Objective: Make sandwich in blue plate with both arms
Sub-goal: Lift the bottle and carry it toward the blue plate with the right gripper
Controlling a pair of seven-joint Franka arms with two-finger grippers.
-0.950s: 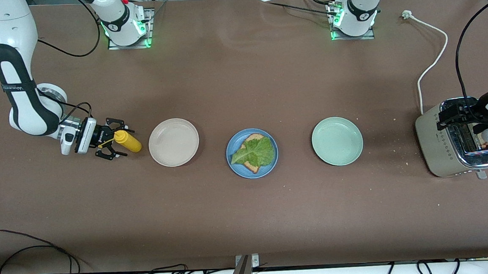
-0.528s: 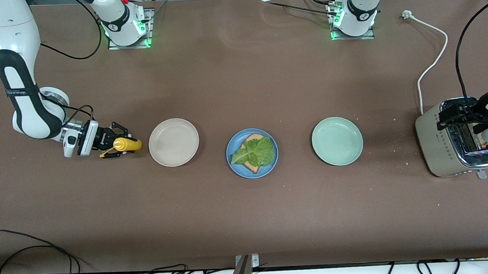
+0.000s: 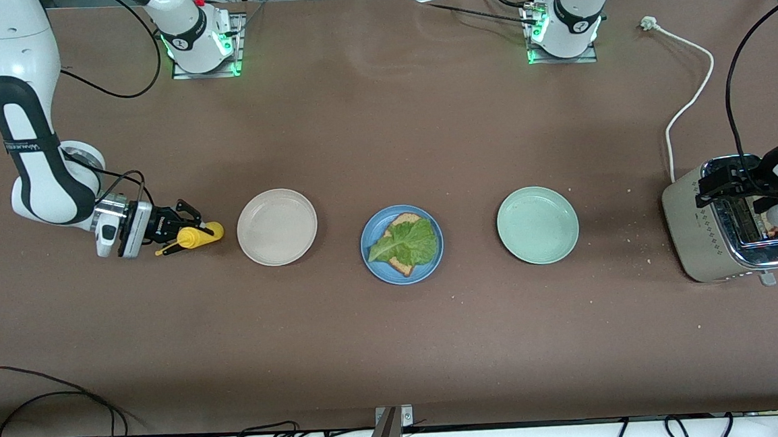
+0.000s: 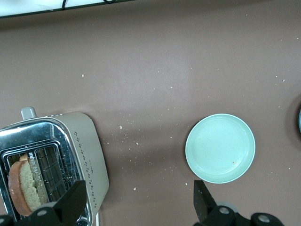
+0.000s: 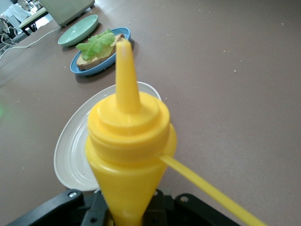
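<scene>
At the frame's left, the right gripper (image 3: 184,236) pinches the yellow mustard bottle (image 3: 199,235); the left gripper (image 4: 136,207) hangs spread above the toaster (image 3: 727,225) at far right.

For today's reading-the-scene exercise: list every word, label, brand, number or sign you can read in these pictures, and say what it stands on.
None can be read.
Band on the right arm: lettering, too small to read.
Round marks on both arm bases: symbols only, unreadable.
Right gripper body: small print, too blurred.
Toaster, mustard bottle, plates: no text.
</scene>
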